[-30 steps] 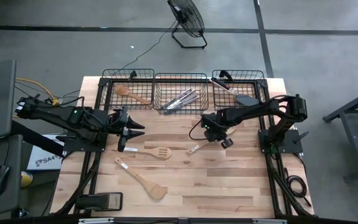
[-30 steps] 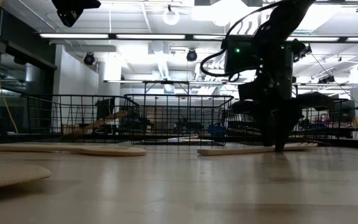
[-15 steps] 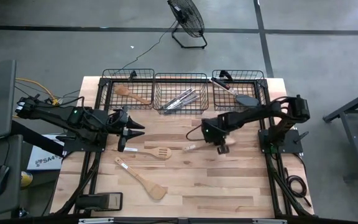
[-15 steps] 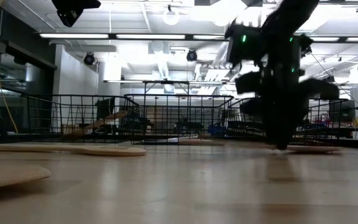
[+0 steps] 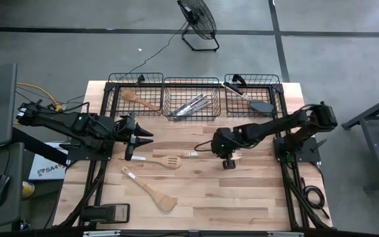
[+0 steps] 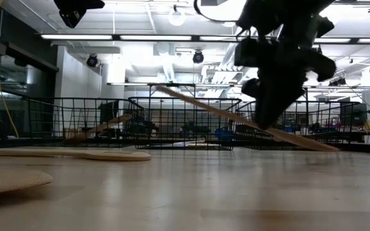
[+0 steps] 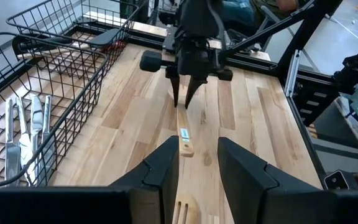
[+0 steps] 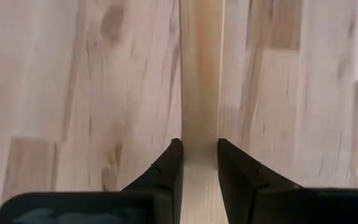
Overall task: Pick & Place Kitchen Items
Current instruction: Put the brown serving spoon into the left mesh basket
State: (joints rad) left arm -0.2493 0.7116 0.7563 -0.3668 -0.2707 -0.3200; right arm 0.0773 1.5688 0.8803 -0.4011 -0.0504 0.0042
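My right gripper (image 5: pixel 221 151) is shut on a light wooden utensil (image 6: pixel 198 102) at the table's middle; the utensil also shows in the left wrist view (image 7: pixel 184 138). My left gripper (image 5: pixel 141 139) is open and empty at the left, above the handle of a slotted wooden spatula (image 5: pixel 164 161) that lies flat. Another wooden spatula (image 5: pixel 155 192) lies flat nearer the front edge. My right gripper pinches the wooden utensil's handle (image 8: pixel 199 127) between its two fingers, about mid-length. The fingers (image 7: pixel 180 93) come from above, pointing down, and lie across the handle. The utensil is tilted: its left end (image 6: pixel 162 88) is raised and its right end (image 6: pixel 323 146) is on the table.
Three black wire baskets stand along the far edge. The left basket (image 5: pixel 114 92) holds a wooden spatula. The middle basket (image 5: pixel 166 99) holds silver knives (image 5: pixel 193 105). The right basket (image 5: pixel 278 92) holds a black turner. A fan stands on the floor beyond.
My right gripper has gone toward the table's left and a little toward its near edge, dragging the wooden utensil with it. The utensil lay flat before; now its left end is lifted while its right end stays on the table.
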